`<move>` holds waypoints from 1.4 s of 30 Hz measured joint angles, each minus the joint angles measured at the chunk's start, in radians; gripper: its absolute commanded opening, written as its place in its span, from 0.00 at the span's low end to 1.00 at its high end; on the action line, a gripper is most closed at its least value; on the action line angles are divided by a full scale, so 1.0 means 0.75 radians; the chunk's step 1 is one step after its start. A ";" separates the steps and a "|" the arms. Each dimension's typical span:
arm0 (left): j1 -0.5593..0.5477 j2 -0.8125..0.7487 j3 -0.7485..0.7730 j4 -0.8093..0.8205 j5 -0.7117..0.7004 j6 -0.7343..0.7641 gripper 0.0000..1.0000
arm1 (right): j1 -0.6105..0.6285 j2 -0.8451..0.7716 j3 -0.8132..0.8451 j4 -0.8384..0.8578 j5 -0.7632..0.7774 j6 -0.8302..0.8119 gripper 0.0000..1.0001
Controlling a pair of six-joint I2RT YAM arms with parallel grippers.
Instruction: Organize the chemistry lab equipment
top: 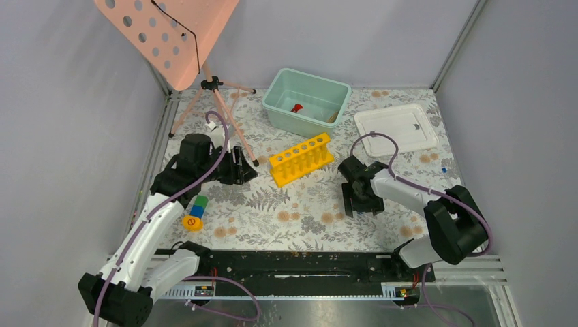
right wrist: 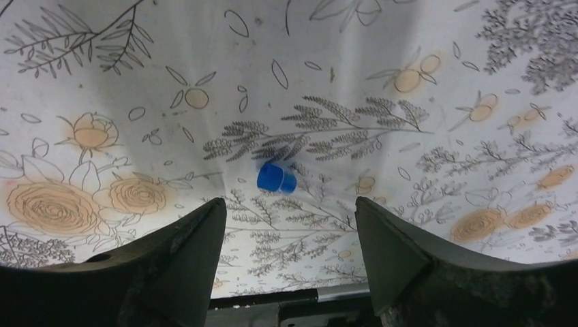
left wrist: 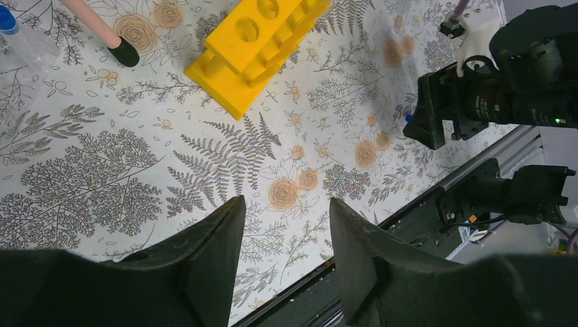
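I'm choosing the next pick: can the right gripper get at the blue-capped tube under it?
Probably yes: the right gripper hangs open over the tube, and nothing lies beside it.

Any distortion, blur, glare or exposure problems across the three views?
Top external: even light, faint shadows, no glare. Left wrist: tablecloth sharp, left pincer underexposed. Right wrist: no noticeable barrel distortion; blue tube cap is sharp.
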 measured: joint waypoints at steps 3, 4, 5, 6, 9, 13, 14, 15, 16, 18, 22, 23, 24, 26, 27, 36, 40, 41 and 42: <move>0.000 -0.003 -0.001 0.000 -0.001 0.000 0.50 | -0.018 0.051 0.001 0.026 -0.030 -0.015 0.69; 0.000 -0.006 -0.002 0.000 -0.001 0.000 0.50 | -0.020 0.069 0.001 0.034 -0.037 -0.020 0.64; 0.000 -0.011 -0.003 -0.001 -0.002 0.000 0.50 | -0.023 0.082 0.003 0.040 -0.055 -0.025 0.61; 0.000 -0.015 -0.003 0.000 -0.004 0.000 0.50 | -0.024 0.088 0.006 0.046 -0.070 -0.030 0.57; 0.000 -0.026 -0.003 0.001 -0.011 0.000 0.50 | -0.024 0.098 0.008 0.065 -0.110 -0.037 0.48; 0.000 -0.031 -0.003 0.001 -0.017 0.001 0.50 | -0.024 0.102 0.009 0.085 -0.143 -0.051 0.32; 0.000 -0.031 -0.003 0.001 -0.021 0.000 0.50 | -0.024 0.102 0.009 0.091 -0.156 -0.053 0.29; 0.000 -0.031 -0.003 0.000 -0.024 0.001 0.50 | -0.024 0.102 0.009 0.096 -0.169 -0.054 0.26; 0.000 -0.031 -0.003 0.000 -0.026 0.001 0.50 | -0.024 0.102 0.007 0.109 -0.186 -0.054 0.24; 0.000 -0.031 -0.003 0.001 -0.031 0.001 0.50 | -0.024 0.102 0.005 0.129 -0.222 -0.055 0.20; 0.000 -0.031 -0.003 0.001 -0.043 0.001 0.50 | -0.021 0.102 0.003 0.178 -0.313 -0.049 0.16; 0.000 -0.032 -0.003 0.000 -0.051 0.001 0.50 | -0.015 0.102 0.003 0.197 -0.330 -0.046 0.16; 0.000 -0.033 -0.003 0.000 -0.058 0.001 0.50 | -0.007 0.103 0.003 0.215 -0.345 -0.044 0.16; 0.000 -0.039 -0.003 0.000 -0.082 0.001 0.50 | 0.028 0.109 0.008 0.244 -0.354 -0.043 0.16; 0.000 -0.045 -0.003 -0.001 -0.093 0.000 0.50 | 0.053 0.116 0.015 0.255 -0.356 -0.043 0.16; 0.000 -0.117 -0.003 0.001 -0.191 0.001 0.50 | 0.222 0.259 0.162 0.292 -0.345 -0.060 0.40; 0.000 -0.119 -0.003 0.000 -0.212 0.000 0.50 | 0.240 0.255 0.163 0.298 -0.333 -0.057 0.42; 0.000 -0.119 -0.003 0.001 -0.213 0.000 0.50 | 0.247 0.249 0.158 0.300 -0.320 -0.057 0.42; 0.000 -0.119 -0.003 0.001 -0.213 0.000 0.50 | 0.256 0.238 0.147 0.302 -0.306 -0.055 0.42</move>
